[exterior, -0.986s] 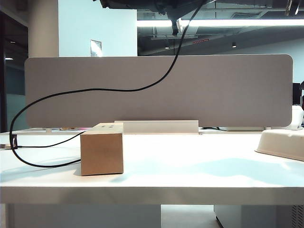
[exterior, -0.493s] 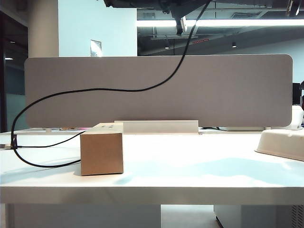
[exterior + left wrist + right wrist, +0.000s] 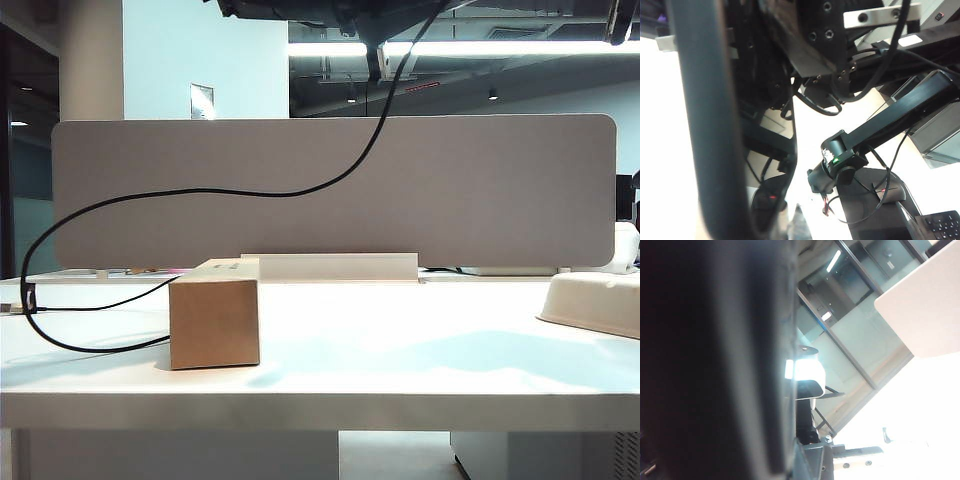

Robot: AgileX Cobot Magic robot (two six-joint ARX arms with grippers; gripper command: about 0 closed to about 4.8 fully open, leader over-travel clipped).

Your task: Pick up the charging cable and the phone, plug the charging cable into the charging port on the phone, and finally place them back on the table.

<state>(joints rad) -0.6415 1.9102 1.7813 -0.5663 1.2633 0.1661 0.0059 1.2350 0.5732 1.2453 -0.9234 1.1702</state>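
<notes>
Hands above frame, both closed | charging cable (image 3: 200, 193) top cut off | phone unseen

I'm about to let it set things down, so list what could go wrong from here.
1. The charging cable hangs from above the frame and loops to the cardboard box; lowering could snag it or drag the box across the table.
2. The left gripper and right gripper are above the exterior view and the wrist views are blurred, so whether the plug is seated cannot be checked.
</notes>
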